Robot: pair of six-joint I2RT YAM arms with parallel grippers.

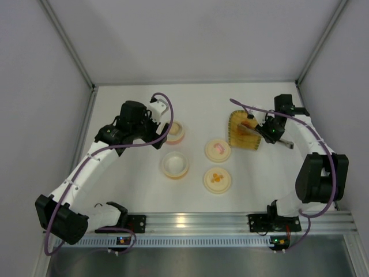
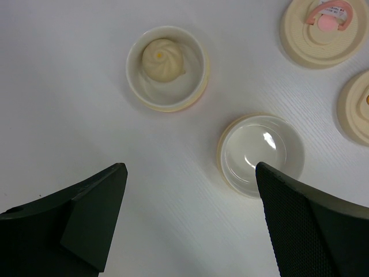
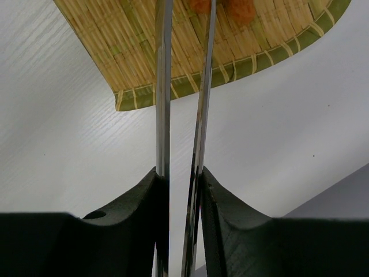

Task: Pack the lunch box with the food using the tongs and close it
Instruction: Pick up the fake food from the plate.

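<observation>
R gripper (image 3: 180, 173) is seen clamped onto the tongs (image 3: 164, 86). Both slim metal arms are pinched between its fingers and squeezed nearly parallel, w/ only a thin gap left. The tips are stretched out over the yellow tray (image 3: 115, 34), right at the orange chunks (image 3: 242, 7) lying on it. Whether a chunk is actually nipped can't be told, as the tips are cut off at the frame edge. L gripper (image 2: 190, 173) is held spread wide w/ nothing in it, above the table (image 2: 57, 86) near the two bowls.

The pale ball (image 2: 163, 57) is already seated in one bowl (image 2: 138, 81); the second bowl (image 2: 242, 138), just beside it, is bare inside. Two lids (image 1: 218, 150) are laid between the bowls and the tray, touching neither.

Handling, as judged: the tongs look thin, springy and smooth, so they are best taken across both arms, well back from the tips, as is done here. The chunks look small and soft (crushing or slipping out is the risk), so only a light squeeze across the widest part is called for. The ball looks soft too, prob. easily dented. Bowls & lids look like light plastic, apt to skate on the smooth tabletop if nudged.
</observation>
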